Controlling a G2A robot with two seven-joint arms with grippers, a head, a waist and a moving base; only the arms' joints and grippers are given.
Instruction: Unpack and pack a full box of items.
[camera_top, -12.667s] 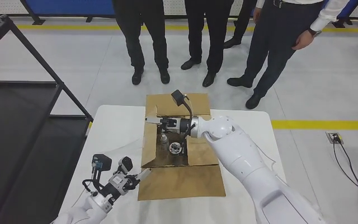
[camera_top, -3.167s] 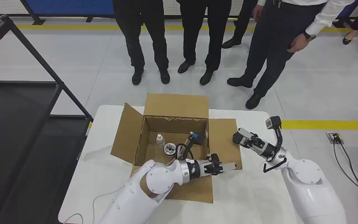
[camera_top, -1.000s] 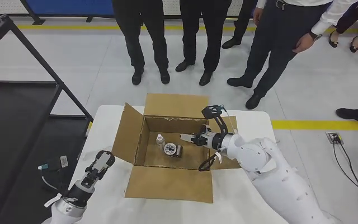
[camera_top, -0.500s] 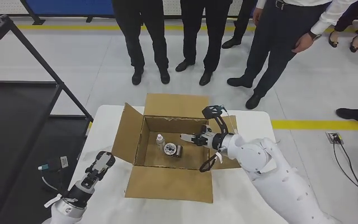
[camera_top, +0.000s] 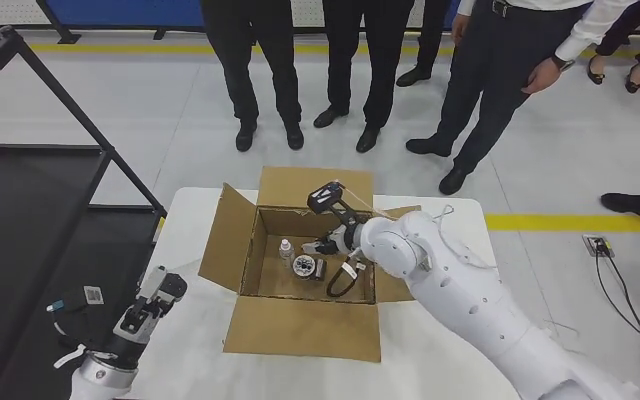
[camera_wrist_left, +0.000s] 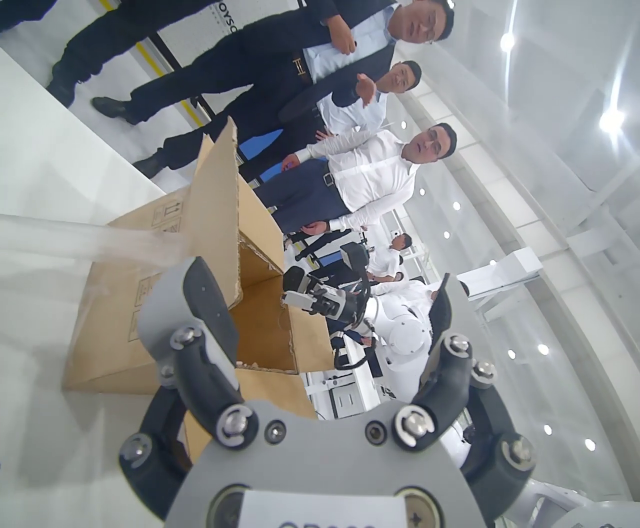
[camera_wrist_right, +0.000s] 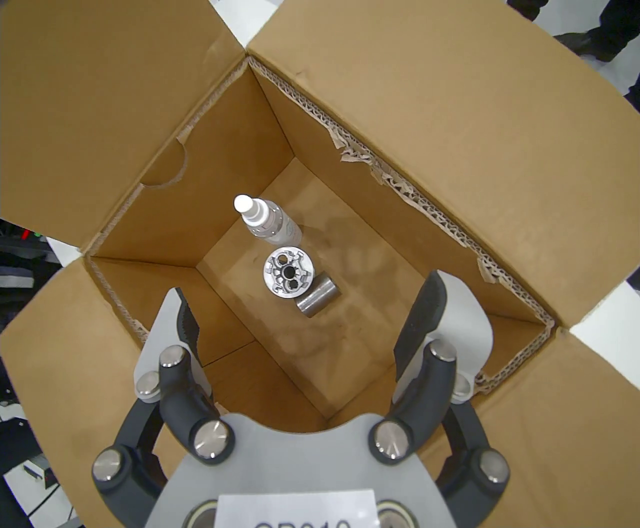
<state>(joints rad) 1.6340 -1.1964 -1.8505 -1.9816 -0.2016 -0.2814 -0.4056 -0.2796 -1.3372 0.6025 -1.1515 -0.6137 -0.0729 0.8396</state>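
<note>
The open cardboard box (camera_top: 300, 326) stands mid-table with its flaps spread. On its floor a white spray bottle (camera_wrist_right: 265, 220) stands upright, a round metal part (camera_wrist_right: 289, 272) lies beside it, and a short metal cylinder (camera_wrist_right: 318, 295) touches that part. The bottle (camera_top: 287, 248) and the round part (camera_top: 305, 266) lie toward the box's left side. My right gripper (camera_wrist_right: 310, 320) hangs open above the box's inside (camera_top: 322, 244), well above the items, with nothing between its fingers. My left gripper (camera_wrist_left: 320, 295) is open and empty at the table's left edge (camera_top: 158, 292), facing the box (camera_wrist_left: 125, 310).
The white table (camera_top: 440, 340) has bare room to the right of the box and in front of it. A black rack (camera_top: 60, 230) stands left of the table. Several people stand on the floor beyond the table's far edge.
My right arm has swung from the box's right side to over its middle, with the wrist turned downward. My left arm has drawn back a little to the left.
</note>
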